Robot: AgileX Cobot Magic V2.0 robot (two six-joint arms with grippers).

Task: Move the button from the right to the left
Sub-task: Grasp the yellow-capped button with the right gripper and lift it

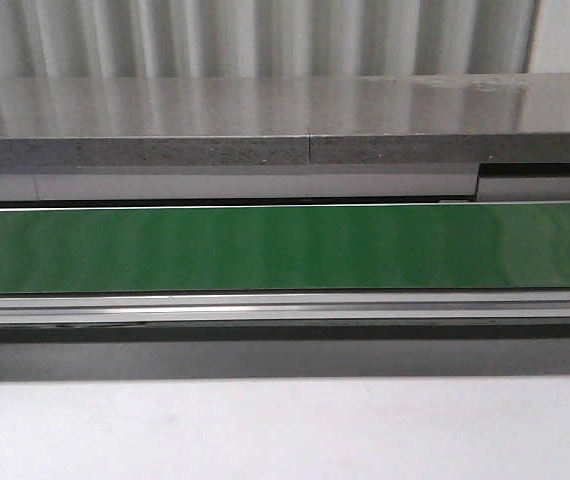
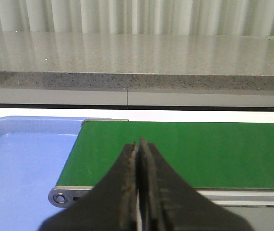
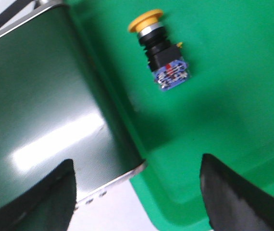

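My right gripper (image 3: pixel 137 192) hangs with its jaws spread wide and empty above a green tray (image 3: pixel 233 120), where the button (image 3: pixel 159 51) lies on its side, yellow cap pointing away from the fingers, close to the end of the green conveyor belt (image 3: pixel 41 106). My left gripper (image 2: pixel 138 192) is closed on nothing over the belt's far end, beside a blue tray (image 2: pixel 21 163). The risk, as I judge it: the round cap and collar could roll or pivot between my fingers if I close off-centre, or a finger could strike the tray's wall.

yellow-capped button (image 3: pixel 159 51) lies on its side in a green tray (image 3: pixel 233 120).
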